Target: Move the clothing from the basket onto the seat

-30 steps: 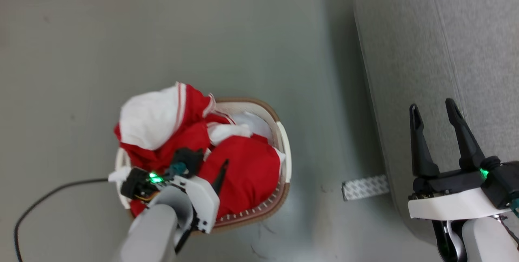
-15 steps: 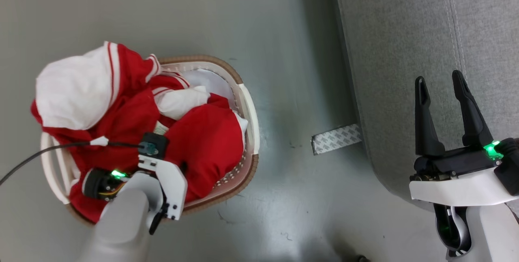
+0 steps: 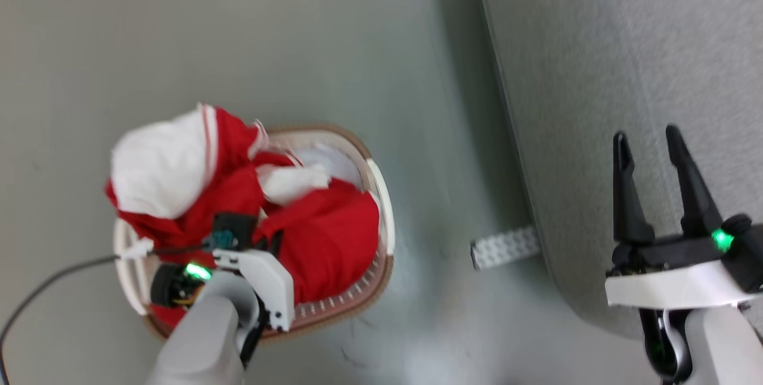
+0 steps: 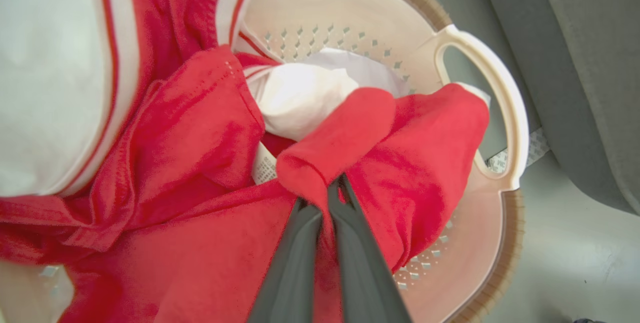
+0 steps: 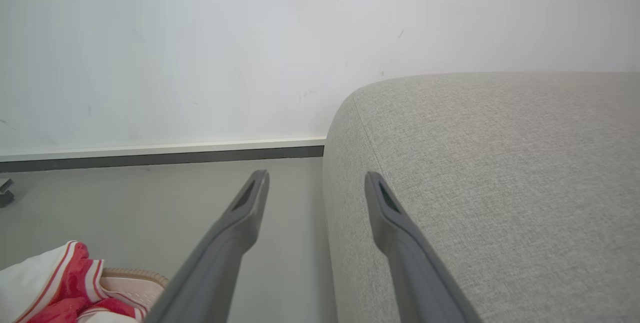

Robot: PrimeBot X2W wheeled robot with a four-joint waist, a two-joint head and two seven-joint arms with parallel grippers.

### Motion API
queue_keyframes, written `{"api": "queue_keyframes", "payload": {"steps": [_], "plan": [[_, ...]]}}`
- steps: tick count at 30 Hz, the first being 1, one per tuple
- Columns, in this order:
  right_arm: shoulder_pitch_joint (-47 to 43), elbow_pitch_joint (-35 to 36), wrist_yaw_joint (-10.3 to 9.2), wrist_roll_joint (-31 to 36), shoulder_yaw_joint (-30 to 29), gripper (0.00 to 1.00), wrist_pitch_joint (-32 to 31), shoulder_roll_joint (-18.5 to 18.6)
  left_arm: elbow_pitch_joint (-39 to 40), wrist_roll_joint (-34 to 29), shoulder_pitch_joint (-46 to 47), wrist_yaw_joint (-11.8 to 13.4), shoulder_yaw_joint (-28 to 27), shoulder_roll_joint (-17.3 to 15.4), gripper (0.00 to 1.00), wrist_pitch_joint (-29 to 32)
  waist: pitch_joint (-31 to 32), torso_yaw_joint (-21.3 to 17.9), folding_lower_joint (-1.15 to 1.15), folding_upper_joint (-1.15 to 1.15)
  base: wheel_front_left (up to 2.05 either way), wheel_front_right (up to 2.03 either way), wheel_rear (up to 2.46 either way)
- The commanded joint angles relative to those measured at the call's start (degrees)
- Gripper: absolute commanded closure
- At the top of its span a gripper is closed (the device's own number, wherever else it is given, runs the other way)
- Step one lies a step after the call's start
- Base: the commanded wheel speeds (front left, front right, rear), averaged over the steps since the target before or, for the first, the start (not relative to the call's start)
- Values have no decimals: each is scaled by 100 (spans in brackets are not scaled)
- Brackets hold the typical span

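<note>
**Head view with both wrist views.** The left end effector (image 4: 334, 190) is closed on the clothing (image 4: 200, 138). In the left wrist view its two dark fingers (image 4: 300, 253) lie almost together, and a rolled ridge of red fabric is pinched between them near the tips. In the head view, which is slightly blurred, this arm reaches down into the heap and the garments hide its fingers.

The clothing lies in the basket (image 3: 381, 194), piled above the brown rim. A large white panel edged with thin red stripes bulges over the far left side. A smaller white piece sits near the middle between red folds. In the left wrist view a printed label (image 4: 262, 163) shows beside the gripped ridge, and one side handle of the basket is visible past the fabric.

The basket stands on the grey floor (image 3: 298, 45), to the left of the seat (image 3: 596, 75), with a band of bare floor between them. A pale patterned strip (image 3: 505, 248) lies on the floor with one end at the seat's base.

The right end effector (image 3: 647, 134) is open. Its fingers are spread with nothing between them, and in the head view they point up over the seat's edge. In the right wrist view one finger stands against the floor and the other against the seat's rounded corner. A white wall (image 5: 200, 38) and a skirting board (image 5: 160, 150) lie behind.
</note>
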State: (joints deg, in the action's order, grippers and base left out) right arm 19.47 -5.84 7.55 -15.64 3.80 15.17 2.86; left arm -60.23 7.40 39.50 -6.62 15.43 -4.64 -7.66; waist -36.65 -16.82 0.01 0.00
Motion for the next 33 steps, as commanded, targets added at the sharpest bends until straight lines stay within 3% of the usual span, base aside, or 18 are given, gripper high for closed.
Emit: {"api": "queue_keyframes", "payload": {"steps": [1, 12, 18, 26, 33], "plan": [[-163, -69, -12, 77, -33, 0, -2, 7, 47, 91, -153, -28, 3, 32, 100, -117, 679, 276, -1, 0, 0, 0, 0], [-1129, -412, -12, 459, -249, 0, -2, 9, 996, 691, -878, -80, 282, 163, 100, -503, 2643, 929, -1, 0, 0, 0, 0], [-1595, -472, -12, 622, -315, 0, -3, 8, 1923, 892, -1316, 158, 266, 166, 100, -349, 3406, 1079, -1, 0, 0, 0, 0], [-1962, -451, -12, 880, -229, 0, -3, 40, 3484, 1026, -1907, 456, 109, -92, 100, 214, 3929, 1103, -1, 0, 0, 0, 0], [-2089, -355, -12, 1058, 191, 0, -3, 210, 4789, 1081, -2349, 666, 42, -382, 100, 790, 4090, 1033, -1, 0, 0, 0, 0]]}}
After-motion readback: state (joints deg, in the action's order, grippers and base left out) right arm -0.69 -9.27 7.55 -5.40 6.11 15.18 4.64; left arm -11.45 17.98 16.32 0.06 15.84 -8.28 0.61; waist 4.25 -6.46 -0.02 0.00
